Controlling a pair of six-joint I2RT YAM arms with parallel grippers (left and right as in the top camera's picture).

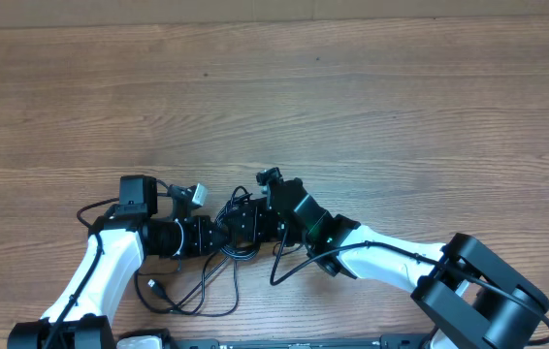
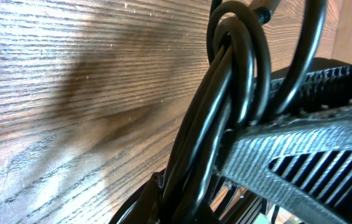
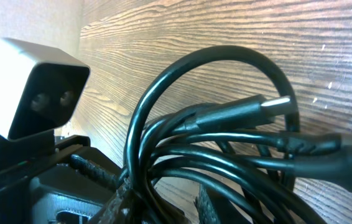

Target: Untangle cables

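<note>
Wood-grain table fills the overhead view, and the cables sit low of centre, at about six o'clock, as a dark knot wedged between the two arms. The left gripper reaches in from seven o'clock and the right gripper from four o'clock, their tips almost touching over the knot. Loose strands trail toward seven o'clock and end in a small plug lying flat on the wood. In the left wrist view the cables rise from six o'clock as several strands packed side by side and curl into a tight loop at one o'clock. The left pincer is closed, and the strands appear to be pinched in it. A grey ribbed finger, which I take to be the right pincer's, lies across them at four o'clock. In the right wrist view the cables arch from seven o'clock over to three o'clock, with a metal-tipped plug threaded through the arch. The left arm's white camera housing sits at nine o'clock. Whether the right pincer has closed on a strand or stands partly apart, I cannot tell. The step in hand looks like taking a second grip beside the first. The next move would call for one arm to hold firm while the other draws a single strand or the plug out through the loop, slowly, so the knot does not tighten.
</note>
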